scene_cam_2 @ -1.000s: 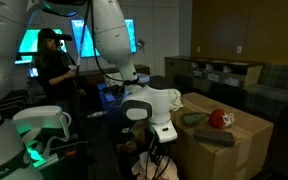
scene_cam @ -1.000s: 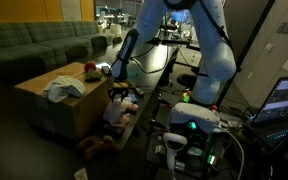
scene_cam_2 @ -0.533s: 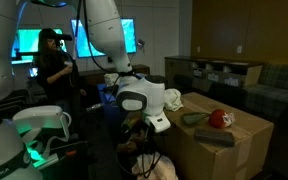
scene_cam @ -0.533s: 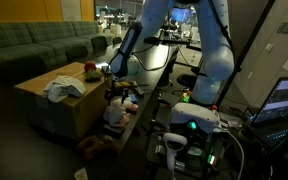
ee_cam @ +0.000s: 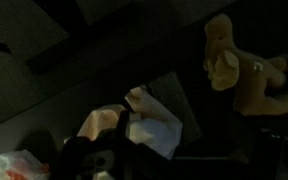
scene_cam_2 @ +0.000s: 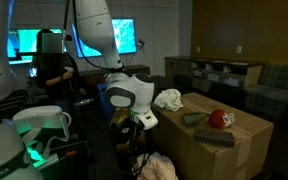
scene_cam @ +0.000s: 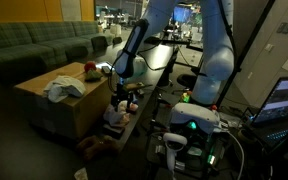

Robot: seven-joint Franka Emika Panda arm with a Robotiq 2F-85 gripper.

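My gripper (scene_cam: 123,96) hangs low beside the cardboard box table (scene_cam: 42,102), over things lying on the dark table; it also shows in the other exterior view (scene_cam_2: 134,122). The wrist view is very dark. In it a white crumpled cloth (ee_cam: 152,125) lies right at my dark fingers (ee_cam: 122,138), and a brown plush toy (ee_cam: 239,68) lies at the upper right. I cannot tell whether the fingers are open, shut, or holding the cloth. The plush toy (scene_cam: 98,143) and pale cloths (scene_cam: 114,113) lie on the dark table below the gripper.
On the box (scene_cam_2: 219,145) lie a white cloth (scene_cam: 62,88) and a red object (scene_cam_2: 219,119). A green sofa (scene_cam: 34,45) stands behind. A green-lit device (scene_cam: 194,124) and a laptop (scene_cam: 284,100) stand near the arm's base. A person (scene_cam_2: 52,70) stands by the screens.
The arm has swung sideways along the box's edge, away from the box top, with the gripper staying low over the things on the dark table.
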